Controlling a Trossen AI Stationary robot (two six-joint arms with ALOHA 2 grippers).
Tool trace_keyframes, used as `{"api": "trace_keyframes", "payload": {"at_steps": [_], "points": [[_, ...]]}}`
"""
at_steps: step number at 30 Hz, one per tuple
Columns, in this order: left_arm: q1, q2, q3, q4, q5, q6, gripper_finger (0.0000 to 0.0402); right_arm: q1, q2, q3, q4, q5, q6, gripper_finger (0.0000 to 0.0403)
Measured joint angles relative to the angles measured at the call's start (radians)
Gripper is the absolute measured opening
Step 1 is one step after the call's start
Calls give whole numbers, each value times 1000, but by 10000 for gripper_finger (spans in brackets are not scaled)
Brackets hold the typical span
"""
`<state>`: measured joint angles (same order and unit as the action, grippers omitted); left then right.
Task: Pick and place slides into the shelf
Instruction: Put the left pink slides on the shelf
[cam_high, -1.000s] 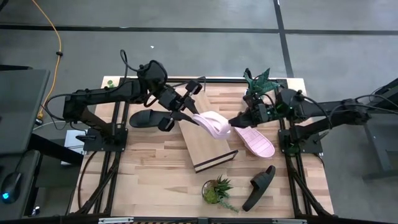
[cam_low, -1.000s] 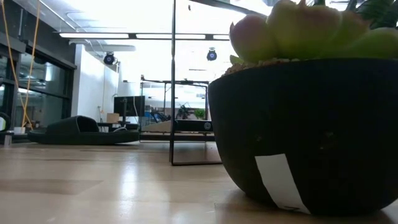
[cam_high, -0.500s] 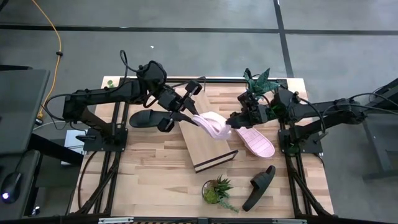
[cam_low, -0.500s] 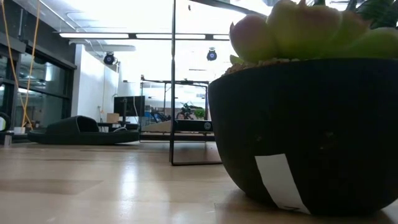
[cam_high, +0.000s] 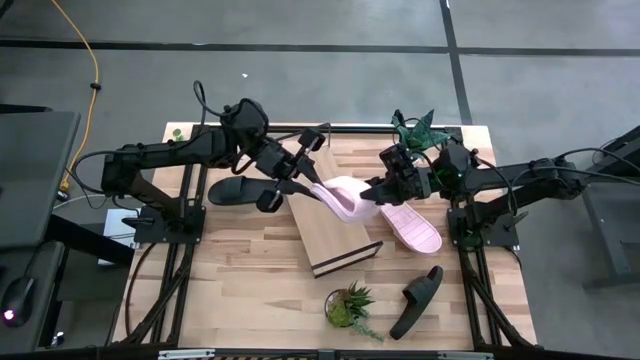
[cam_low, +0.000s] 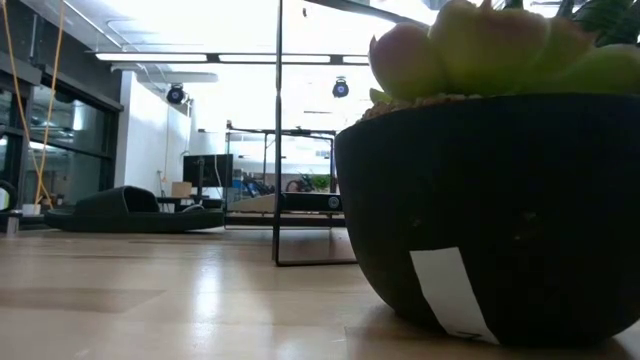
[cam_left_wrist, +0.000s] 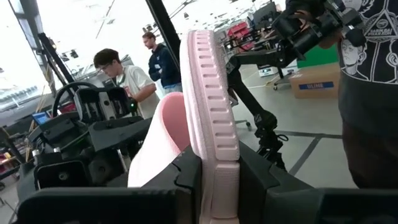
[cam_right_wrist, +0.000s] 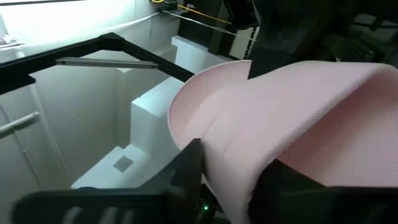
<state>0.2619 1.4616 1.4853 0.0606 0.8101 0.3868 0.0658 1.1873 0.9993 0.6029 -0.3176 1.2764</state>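
A pale pink slide (cam_high: 342, 198) hangs above the slanted light-wood shelf (cam_high: 335, 238) in mid-table, held at both ends. My left gripper (cam_high: 316, 190) is shut on its left end and my right gripper (cam_high: 372, 191) on its right end. In the left wrist view the slide (cam_left_wrist: 211, 93) stands on edge, strap (cam_left_wrist: 163, 134) to one side. A second pink slide (cam_high: 410, 228) lies flat on the table right of the shelf. One black slide (cam_high: 232, 190) lies at the left and another (cam_high: 417, 300) near the front right. My left gripper pinches the ribbed sole edge (cam_left_wrist: 216, 171) at the slide's left end between its two fingers (cam_left_wrist: 186, 180). The fingers come level from the table's left. The slide stands on edge, clear of the shelf. My right gripper has the slide's right end (cam_right_wrist: 231, 177) pinched between its two fingers (cam_right_wrist: 189, 165), coming from the table's right and slanting upward. Whether it holds the sole or the strap, I cannot tell. The slide stays clear of the shelf.
A potted plant (cam_high: 415, 132) stands at the far right behind my right arm. Another plant (cam_high: 350, 305) stands near the front edge and fills the low view as a dark pot (cam_low: 490, 210). The shelf's black wire frame (cam_low: 278, 150) rises mid-table. People stand in the room beyond.
My right gripper has moved a little toward the table's left, up to the pink slide's right end, and tipped its fingers upward; its fingers now sit on that end. My left gripper and the slide have kept still above the shelf.
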Motion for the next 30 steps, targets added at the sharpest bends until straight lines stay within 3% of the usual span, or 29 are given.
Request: {"api": "trace_keyframes", "payload": {"at_steps": [4,15,23,30], "points": [[-2,0,0,8,-79,-63,72,0,-2,0,8,1,-1,10],[1,0,27,61,-194,-133,203,0,-32,1,-29,21,-22,2],[34,-11,119,-86,-322,-134,272,-1,-165,0,-373,103,-132,1],[80,-11,237,-315,-390,-179,275,-2,-291,0,-735,233,-247,0]]}}
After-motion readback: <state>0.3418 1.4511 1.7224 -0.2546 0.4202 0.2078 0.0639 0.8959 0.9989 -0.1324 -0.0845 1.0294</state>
